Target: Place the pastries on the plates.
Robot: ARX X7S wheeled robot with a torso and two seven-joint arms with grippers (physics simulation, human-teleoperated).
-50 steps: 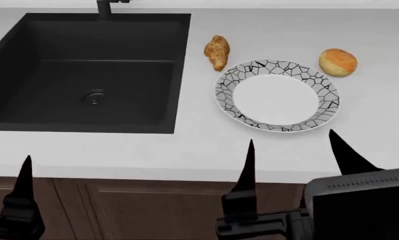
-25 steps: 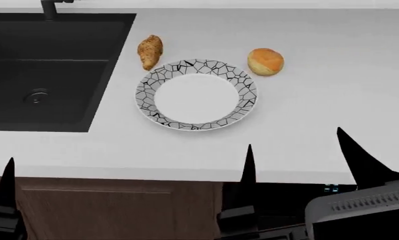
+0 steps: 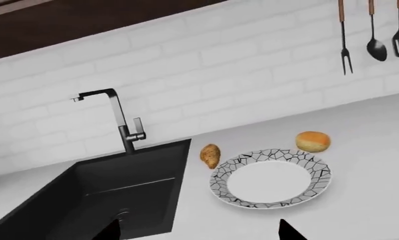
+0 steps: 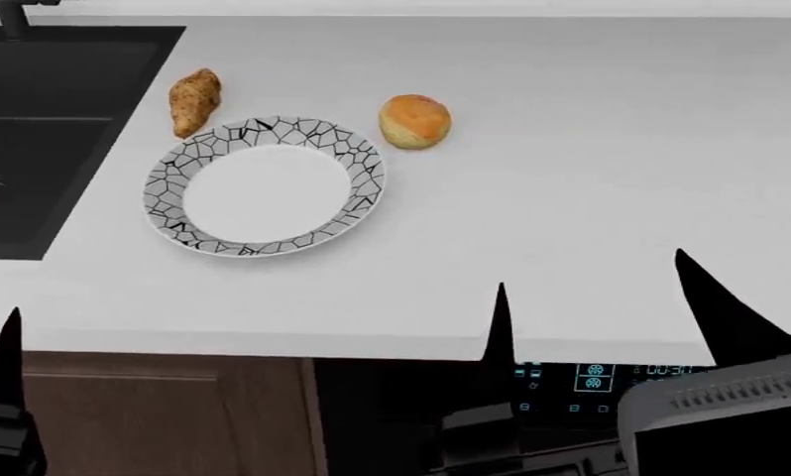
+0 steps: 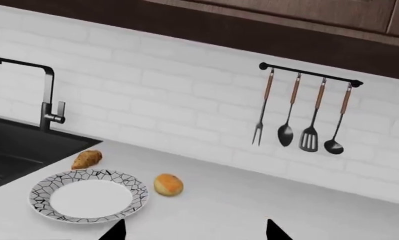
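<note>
The croissant (image 4: 194, 101) lies on the white desk (image 4: 608, 178) between the sink (image 4: 39, 129) and the plate (image 4: 265, 185), just beside the plate's rim, its long axis running away from the robot; the bun (image 4: 414, 121) sits just past the rim on the plate's other side; only one plate shows. Both pastries lie well ahead of the jaws; the left gripper (image 4: 250, 342) looks nearer the croissant, the right gripper (image 4: 608, 307) nearer the bun; both sets of jaws stand spread and empty. Against the earlier frame, everything has slid toward the left of the head view, the sink nearly gone, so the robot has shifted rightward along the desk.
</note>
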